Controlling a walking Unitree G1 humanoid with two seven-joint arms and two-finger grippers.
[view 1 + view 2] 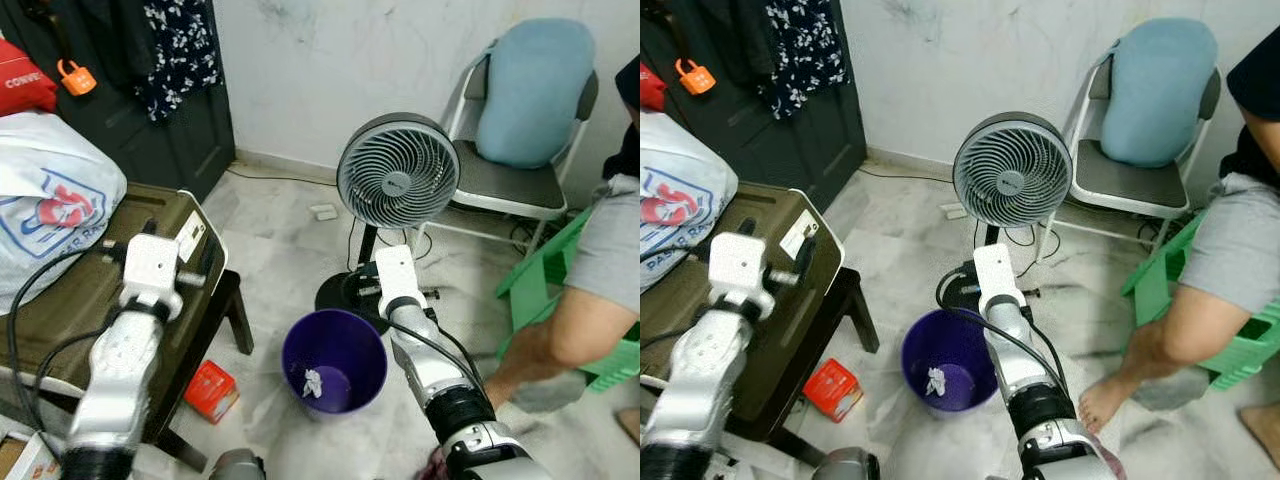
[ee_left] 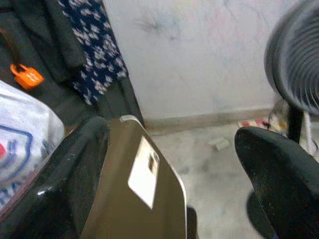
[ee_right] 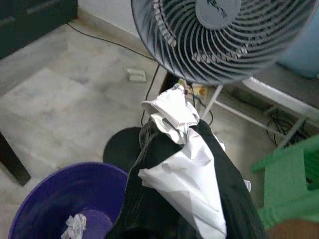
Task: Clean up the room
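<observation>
Paper (image 3: 175,149) was pinched in the right claw (image 3: 184,169) beside the bin (image 1: 334,358), where early release risked a miss; the left claw (image 2: 169,169) was held open, empty.

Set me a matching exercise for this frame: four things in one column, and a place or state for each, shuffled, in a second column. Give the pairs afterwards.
Things
1. purple bin
2. white crumpled paper
3. red box
4. blue cushion

Places or states
A. on the seat of the folding chair
B. clamped between the fingers of the right gripper
C. on the floor beside the dark stool leg
D. on the floor in front of the fan, a scrap of paper already inside

Pairs: 1-D, 2-B, 3-C, 4-A
</observation>
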